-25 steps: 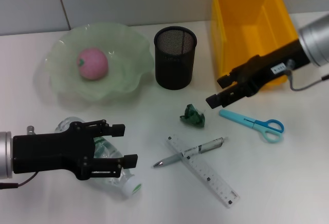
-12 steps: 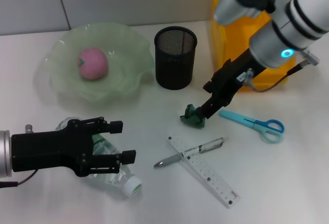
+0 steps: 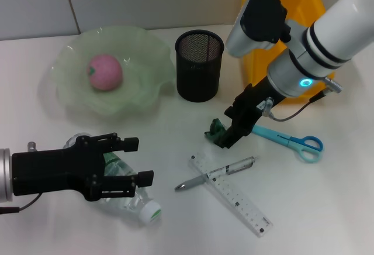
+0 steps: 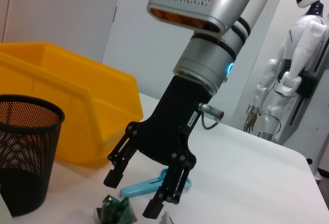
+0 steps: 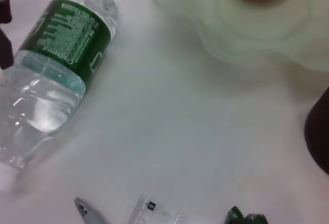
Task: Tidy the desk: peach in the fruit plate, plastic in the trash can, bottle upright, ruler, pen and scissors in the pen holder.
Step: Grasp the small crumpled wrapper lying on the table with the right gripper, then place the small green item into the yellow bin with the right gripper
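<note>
The pink peach [image 3: 105, 72] lies in the green fruit plate [image 3: 67, 94]. A crumpled green plastic [image 3: 215, 131] sits on the table, and my right gripper [image 3: 228, 128] stands open right at it, fingertips still above it as the left wrist view shows [image 4: 134, 194]. Lying on its side is a clear bottle [image 3: 131, 199] with a green label, under my open left gripper [image 3: 139, 161]. The ruler [image 3: 234, 195] and pen [image 3: 217, 173] cross each other. Blue scissors [image 3: 290, 140] lie right of them. The black mesh pen holder [image 3: 199, 65] stands upright.
A yellow bin [image 3: 280, 21] stands at the back right, behind my right arm. The right wrist view shows the bottle [image 5: 56, 75], the plate's rim [image 5: 226, 44] and the plastic [image 5: 247, 218] at its edge.
My right arm has swung from in front of the yellow bin down and left to the green plastic. The left gripper has stayed over the bottle.
</note>
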Controlling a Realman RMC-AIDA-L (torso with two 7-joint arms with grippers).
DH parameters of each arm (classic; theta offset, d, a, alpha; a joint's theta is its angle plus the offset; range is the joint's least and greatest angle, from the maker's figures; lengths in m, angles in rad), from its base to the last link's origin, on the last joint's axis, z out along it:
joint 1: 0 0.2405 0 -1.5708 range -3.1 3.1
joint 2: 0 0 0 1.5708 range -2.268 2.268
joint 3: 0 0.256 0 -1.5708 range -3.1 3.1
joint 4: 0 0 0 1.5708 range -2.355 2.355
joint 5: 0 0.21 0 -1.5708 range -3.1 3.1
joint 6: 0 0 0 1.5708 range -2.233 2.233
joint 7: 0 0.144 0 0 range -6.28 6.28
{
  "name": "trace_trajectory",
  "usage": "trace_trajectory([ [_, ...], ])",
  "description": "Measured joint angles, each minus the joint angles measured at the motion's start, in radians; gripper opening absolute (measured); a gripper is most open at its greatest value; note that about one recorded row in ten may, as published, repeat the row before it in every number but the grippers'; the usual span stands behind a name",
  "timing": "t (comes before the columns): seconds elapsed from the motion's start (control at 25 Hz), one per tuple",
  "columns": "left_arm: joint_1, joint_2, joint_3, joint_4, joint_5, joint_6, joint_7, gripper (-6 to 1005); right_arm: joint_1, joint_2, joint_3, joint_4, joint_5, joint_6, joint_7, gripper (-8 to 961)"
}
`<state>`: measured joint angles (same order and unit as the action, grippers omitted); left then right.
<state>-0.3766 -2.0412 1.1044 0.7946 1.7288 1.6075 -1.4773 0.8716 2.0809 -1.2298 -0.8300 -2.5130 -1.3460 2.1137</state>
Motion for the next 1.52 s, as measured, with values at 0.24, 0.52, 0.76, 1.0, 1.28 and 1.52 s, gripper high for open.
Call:
trace_trajectory([
  [0.24, 0.004, 0.002, 0.0, -0.002, 0.0, -0.001, 0.0, 800, -0.004, 0.002, -0.012, 0.047, 0.027, 0.058, -0.031, 800],
  [0.52, 0.004, 0.004, -0.007, -0.015, 0.0, -0.002, 0.001, 797, -0.004, 0.003, -0.018, 0.069, 0.042, 0.087, -0.044, 799],
  [0.76, 0.006, 0.004, -0.011, -0.015, 0.0, -0.002, 0.006, 793, -0.002, 0.004, -0.027, 0.107, 0.055, 0.128, -0.056, 734],
  [1.0, 0.007, 0.003, -0.012, -0.017, 0.0, -0.001, 0.01, 790, -0.003, 0.004, -0.031, 0.117, 0.069, 0.137, -0.057, 517],
  [1.28, 0.006, 0.003, -0.014, -0.017, 0.0, -0.003, 0.011, 787, -0.006, 0.004, -0.031, 0.116, 0.075, 0.134, -0.057, 247],
  [1.52, 0.005, 0.004, -0.02, -0.017, 0.0, -0.004, 0.011, 783, -0.02, 0.0, 0.002, 0.072, 0.08, 0.075, -0.048, 100],
])
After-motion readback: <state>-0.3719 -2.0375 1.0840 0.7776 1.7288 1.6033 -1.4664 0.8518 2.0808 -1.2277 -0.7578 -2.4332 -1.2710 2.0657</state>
